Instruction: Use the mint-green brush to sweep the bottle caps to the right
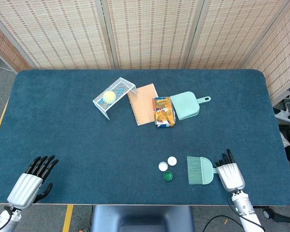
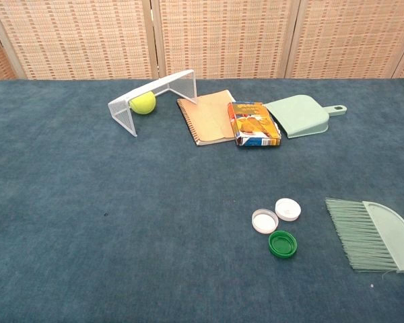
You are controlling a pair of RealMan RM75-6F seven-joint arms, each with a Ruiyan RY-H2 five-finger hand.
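The mint-green brush [image 1: 200, 170] lies flat near the table's front edge, bristles pointing left toward the caps; the chest view shows the same brush [image 2: 374, 235] at its right edge. Two white bottle caps [image 1: 163, 166] [image 1: 172, 160] and a green cap [image 1: 168, 176] sit just left of the bristles, also seen as white caps [image 2: 264, 220] [image 2: 288, 209] and green cap [image 2: 282, 243]. My right hand [image 1: 230, 174] lies palm down at the brush's handle end, some fingers curled in and touching or nearly touching it, closing on the handle. My left hand [image 1: 31, 181] rests open at the front left corner, far from everything.
At the back middle stand a wire rack [image 1: 117, 95] with a yellow ball [image 1: 108, 96], a tan notebook [image 1: 143, 104], a snack box [image 1: 164, 111] and a mint-green dustpan [image 1: 186, 105]. The dark blue table [image 1: 63, 130] ends close behind both hands.
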